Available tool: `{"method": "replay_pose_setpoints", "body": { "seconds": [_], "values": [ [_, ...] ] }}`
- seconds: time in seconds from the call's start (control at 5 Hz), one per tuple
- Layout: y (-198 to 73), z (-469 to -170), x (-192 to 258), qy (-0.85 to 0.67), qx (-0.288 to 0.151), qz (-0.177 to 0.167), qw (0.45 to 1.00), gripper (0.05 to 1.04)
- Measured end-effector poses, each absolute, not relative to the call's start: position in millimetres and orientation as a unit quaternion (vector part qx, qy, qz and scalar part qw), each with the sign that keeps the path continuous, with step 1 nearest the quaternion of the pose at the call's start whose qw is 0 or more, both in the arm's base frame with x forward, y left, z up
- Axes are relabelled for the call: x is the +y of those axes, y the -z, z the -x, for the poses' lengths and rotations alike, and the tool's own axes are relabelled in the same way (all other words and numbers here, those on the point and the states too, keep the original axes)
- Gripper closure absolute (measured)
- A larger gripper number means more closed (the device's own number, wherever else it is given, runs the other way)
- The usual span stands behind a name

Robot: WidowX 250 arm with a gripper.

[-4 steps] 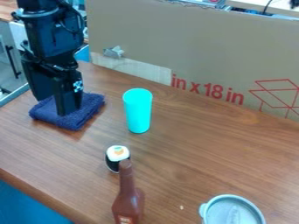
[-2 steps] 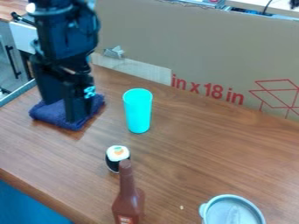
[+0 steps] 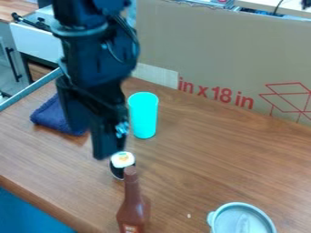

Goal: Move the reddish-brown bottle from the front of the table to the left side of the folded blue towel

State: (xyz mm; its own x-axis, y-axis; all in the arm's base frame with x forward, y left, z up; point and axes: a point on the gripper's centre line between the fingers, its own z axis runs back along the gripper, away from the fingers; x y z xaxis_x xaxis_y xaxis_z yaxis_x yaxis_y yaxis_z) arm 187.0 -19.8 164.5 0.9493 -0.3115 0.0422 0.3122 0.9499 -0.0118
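Well, one end effector (image 3: 97,146) hangs near one sushi roll (image 3: 122,160), one cup (image 3: 144,117), one bottle (image 3: 133,210); wide or narrow, I cannot tell.

Black arm (image 3: 91,57) comes down from above the gripper (image 3: 93,144), near-vertical. Wrist (image 3: 100,86) sits right over the tool. Gripper hangs nose-down, slightly tilted. Cable (image 3: 124,32) loops along the arm, above the tool.

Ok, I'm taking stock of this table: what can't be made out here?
Camera view, all four:
Blue towel: left part, behind the claw.
Sushi piece: lower middle, behind the bottle top.
Bottle: base, cut off by bottom edge.
Grey round container: near side, cut off by bottom edge.
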Motion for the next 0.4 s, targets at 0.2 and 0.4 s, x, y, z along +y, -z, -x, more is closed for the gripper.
{"method": "replay_pose_setpoints", "body": {
  "seconds": [0.2,0.4],
  "values": [
    [-139.8,-189.5,-34.7,0.164,0.019,0.019,0.986,0.083],
    [-117.4,-193.5,-50.1,0.165,0.061,-0.003,0.984,0.083]
  ]
}}
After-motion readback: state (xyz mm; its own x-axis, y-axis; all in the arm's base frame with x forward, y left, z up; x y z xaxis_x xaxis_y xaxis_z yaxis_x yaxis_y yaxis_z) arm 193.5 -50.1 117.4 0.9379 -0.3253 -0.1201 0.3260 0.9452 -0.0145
